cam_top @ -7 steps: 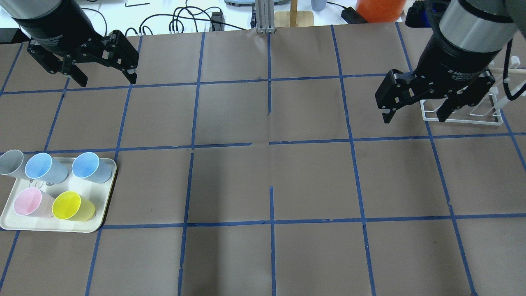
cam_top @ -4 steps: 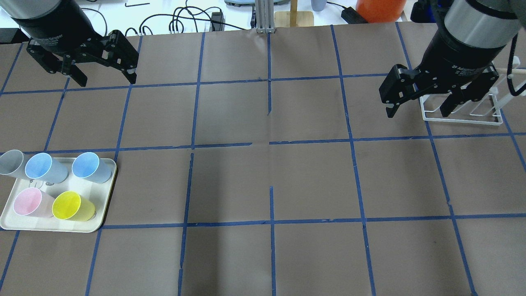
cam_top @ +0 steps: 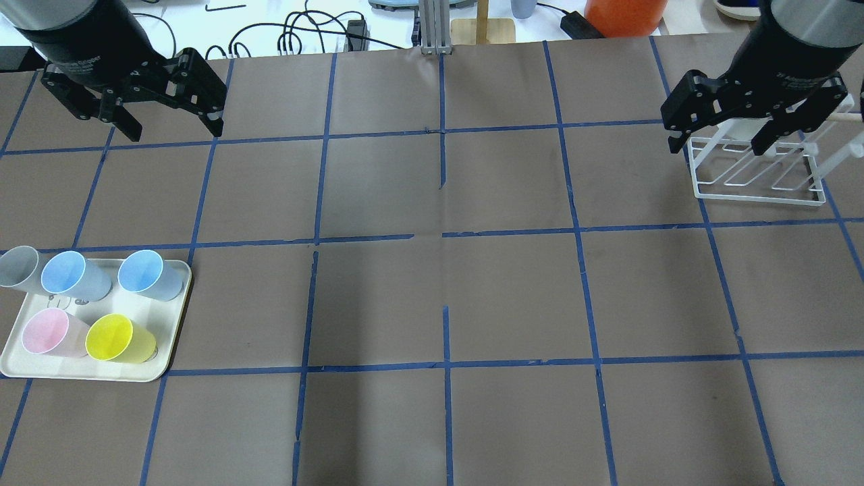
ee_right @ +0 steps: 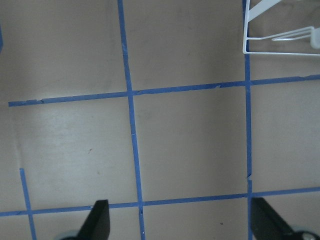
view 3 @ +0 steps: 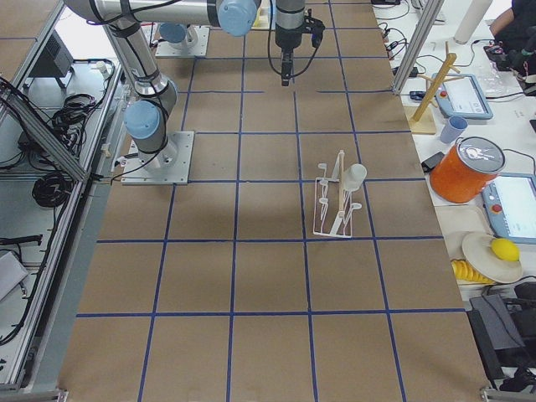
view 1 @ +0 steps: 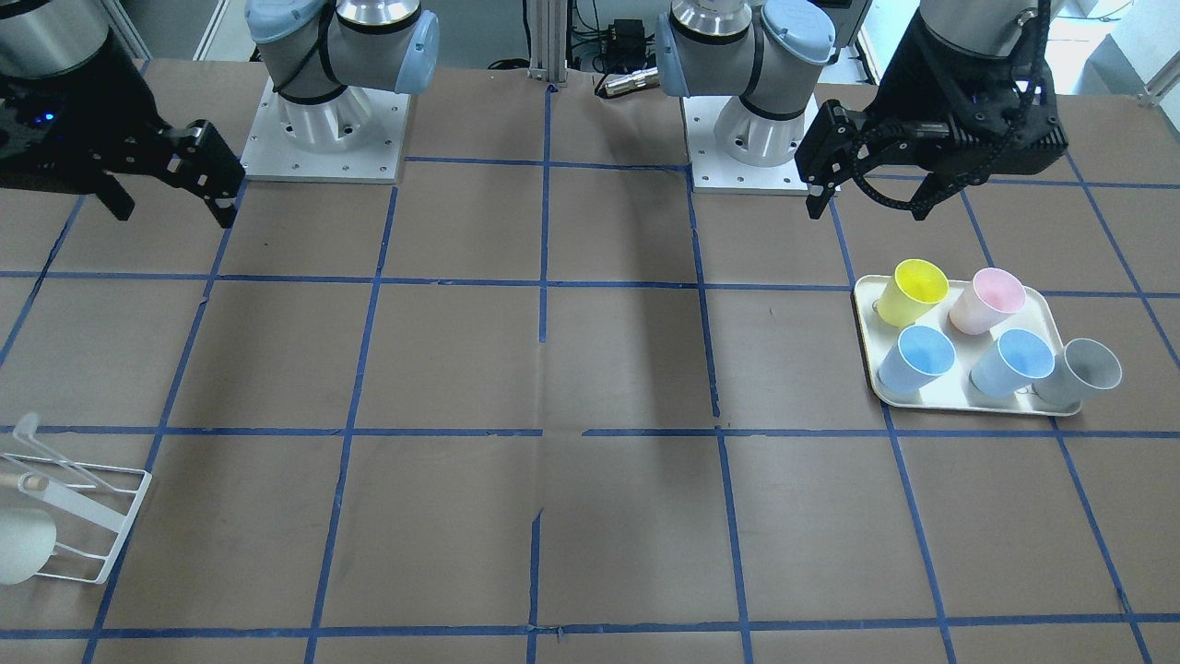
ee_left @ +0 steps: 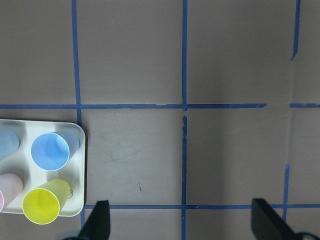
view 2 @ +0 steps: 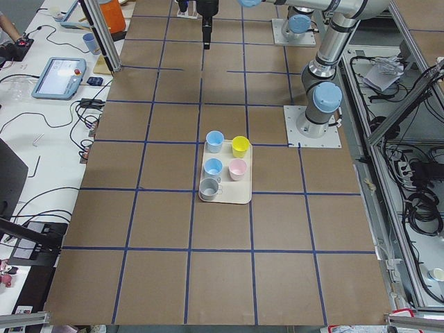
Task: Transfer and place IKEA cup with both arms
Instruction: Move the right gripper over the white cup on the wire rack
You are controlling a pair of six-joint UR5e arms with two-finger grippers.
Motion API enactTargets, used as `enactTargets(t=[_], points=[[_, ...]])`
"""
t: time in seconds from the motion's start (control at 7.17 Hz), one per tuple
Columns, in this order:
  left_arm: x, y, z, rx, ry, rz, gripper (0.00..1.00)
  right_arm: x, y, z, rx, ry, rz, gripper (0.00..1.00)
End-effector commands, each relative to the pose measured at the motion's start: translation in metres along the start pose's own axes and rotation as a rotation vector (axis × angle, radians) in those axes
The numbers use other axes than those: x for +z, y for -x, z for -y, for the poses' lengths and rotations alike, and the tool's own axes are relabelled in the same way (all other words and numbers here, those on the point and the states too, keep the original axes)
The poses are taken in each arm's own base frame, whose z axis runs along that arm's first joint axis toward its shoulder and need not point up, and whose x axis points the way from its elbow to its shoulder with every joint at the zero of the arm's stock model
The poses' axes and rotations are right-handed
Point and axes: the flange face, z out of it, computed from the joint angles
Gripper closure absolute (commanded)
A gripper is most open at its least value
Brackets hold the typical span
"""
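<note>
The white IKEA cup (view 3: 356, 176) hangs upside down on a peg of the white wire rack (view 3: 331, 209) at the table's right end. It also shows at the front-facing view's lower left edge (view 1: 18, 544). In the overhead view my right gripper (cam_top: 715, 145) mostly hides it. That gripper is open and empty, high above the rack's (cam_top: 759, 182) far left corner. My left gripper (cam_top: 174, 128) is open and empty, high over the far left of the table, well away from the tray (cam_top: 172, 337).
The cream tray holds a grey cup (cam_top: 17, 266), two blue cups (cam_top: 64, 275) (cam_top: 142, 271), a pink cup (cam_top: 44, 332) and a yellow cup (cam_top: 111, 337). Brown paper with a blue tape grid covers the table. Cables and an orange container (cam_top: 624, 17) lie beyond the far edge.
My right gripper has moved to the right and toward the far edge, uncovering most of the wire rack. It stays open. The left gripper has not moved.
</note>
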Motion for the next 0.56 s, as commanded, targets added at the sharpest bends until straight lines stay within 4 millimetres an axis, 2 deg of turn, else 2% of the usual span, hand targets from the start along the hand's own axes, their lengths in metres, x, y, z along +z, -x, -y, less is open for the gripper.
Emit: enactTargets(t=[0.0, 0.28, 0.42], points=[[0.000, 0.000, 0.000, 0.002, 0.001, 0.004, 0.00, 0.011, -0.060, 0.043, -0.060, -0.012, 0.000, 0.00], [0.001, 0.000, 0.000, 0.002, 0.003, 0.010, 0.00, 0.008, -0.075, 0.095, -0.085, -0.034, 0.001, 0.00], [0.001, 0.000, 0.000, 0.002, 0.004, 0.008, 0.00, 0.016, -0.082, 0.113, -0.086, -0.026, -0.003, 0.00]])
